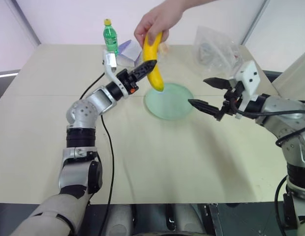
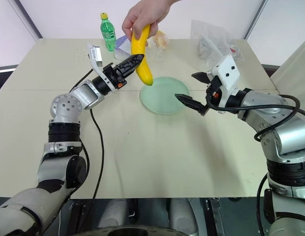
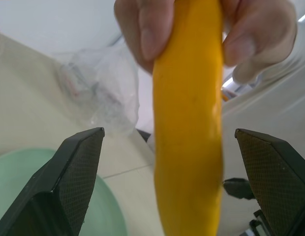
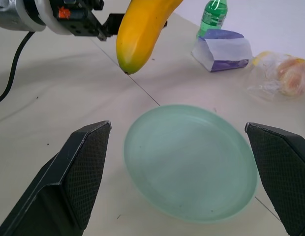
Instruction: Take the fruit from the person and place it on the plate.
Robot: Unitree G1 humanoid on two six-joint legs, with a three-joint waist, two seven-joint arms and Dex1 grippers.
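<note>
Table (image 1: pixel 142 162): one banana (image 1: pixel 153 61), one plate (image 1: pixel 169 101), two open robot hands.

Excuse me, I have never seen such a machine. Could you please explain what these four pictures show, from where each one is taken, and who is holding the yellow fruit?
This is a humanoid robot with two arms. Two pictures come from cameras on its head, looking down over a table. The other two come from cameras on its wrists.

A person's hand holds a banana upright above a pale green plate. The left gripper is open, with the banana between its fingers, not yet gripped. The right gripper waits open beside the plate.

At the back lie a green bottle, a small purple-and-white pack, a wrapped orange-pink item and a clear plastic bag.
</note>
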